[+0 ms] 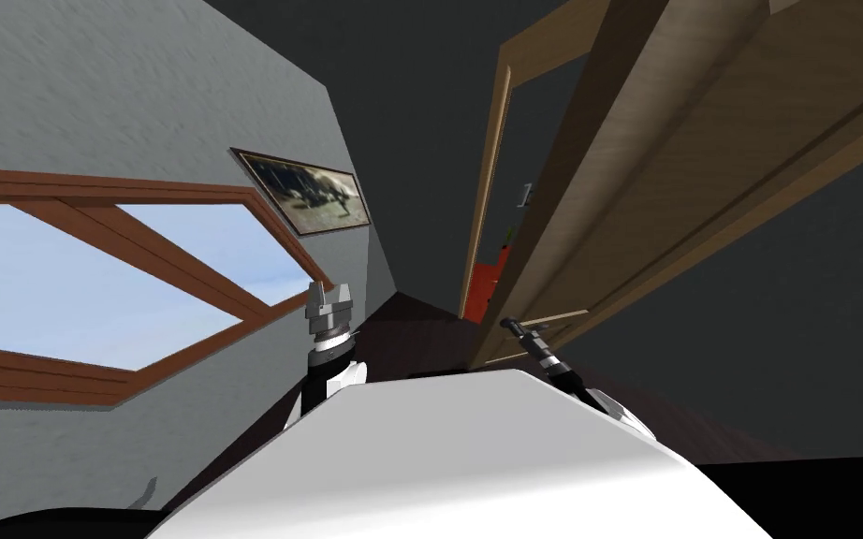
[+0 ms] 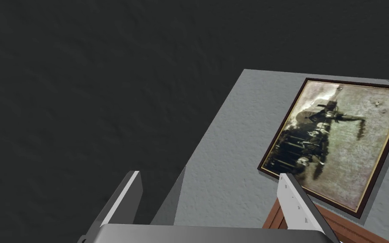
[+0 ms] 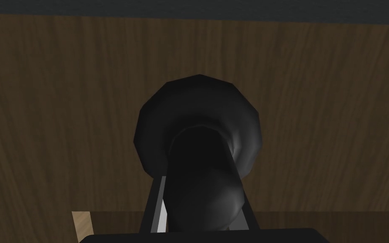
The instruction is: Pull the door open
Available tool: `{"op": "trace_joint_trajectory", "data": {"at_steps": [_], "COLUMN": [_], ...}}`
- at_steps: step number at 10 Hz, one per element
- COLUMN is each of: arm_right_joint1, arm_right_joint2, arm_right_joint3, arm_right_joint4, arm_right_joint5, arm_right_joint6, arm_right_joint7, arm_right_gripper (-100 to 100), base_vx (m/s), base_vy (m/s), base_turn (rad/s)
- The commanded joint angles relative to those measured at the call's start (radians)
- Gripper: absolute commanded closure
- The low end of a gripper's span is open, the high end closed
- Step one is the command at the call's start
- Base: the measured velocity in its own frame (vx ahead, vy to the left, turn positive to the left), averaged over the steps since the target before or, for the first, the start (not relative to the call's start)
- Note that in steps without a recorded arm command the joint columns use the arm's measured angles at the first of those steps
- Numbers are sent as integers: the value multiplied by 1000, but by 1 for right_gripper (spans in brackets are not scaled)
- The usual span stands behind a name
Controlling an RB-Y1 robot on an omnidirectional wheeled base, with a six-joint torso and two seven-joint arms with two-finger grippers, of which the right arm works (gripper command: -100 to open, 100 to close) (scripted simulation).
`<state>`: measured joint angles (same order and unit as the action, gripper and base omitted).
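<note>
The brown wooden door [image 1: 664,187] rises on my right, swung a little off its frame. In the right wrist view its dark knob handle [image 3: 202,168] juts from a round dark rose [image 3: 198,105] on the wood panel [image 3: 63,105]. My right gripper [image 3: 201,190] is shut on the knob, a finger pressed on each side. In the head view the right gripper [image 1: 511,327] sits at the door's edge. My left gripper [image 1: 329,298] is raised near the left wall, and its fingers [image 2: 124,202] stand open with nothing between them.
The light wooden door frame [image 1: 484,187] stands left of the door, with a gap showing a red object [image 1: 484,285] beyond. A grey wall [image 1: 139,112] with a window [image 1: 93,281] and a framed picture [image 1: 313,192] runs close on my left. A dark floor [image 1: 420,337] lies ahead.
</note>
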<state>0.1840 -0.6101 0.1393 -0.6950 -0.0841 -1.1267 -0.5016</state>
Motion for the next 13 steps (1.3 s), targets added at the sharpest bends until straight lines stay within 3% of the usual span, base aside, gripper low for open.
{"op": "trace_joint_trajectory", "data": {"at_steps": [1, 5, 6, 13], "arm_right_joint1": [-4, -9, -13, -99], "arm_right_joint2": [-6, -13, -4, 33], "arm_right_joint3": [1, 7, 12, 20], "arm_right_joint4": [14, 35, 40, 73], "arm_right_joint5": [1, 4, 7, -22], "arm_right_joint6": [-14, -36, -37, 32], "arm_right_joint7": [-3, -10, -10, 34], "arm_right_gripper": [100, 100, 100, 100], "base_vx": [-241, -204, -77, -179], "base_vy": [-102, -90, -33, -73], "base_turn": [158, 144, 43, 153]}}
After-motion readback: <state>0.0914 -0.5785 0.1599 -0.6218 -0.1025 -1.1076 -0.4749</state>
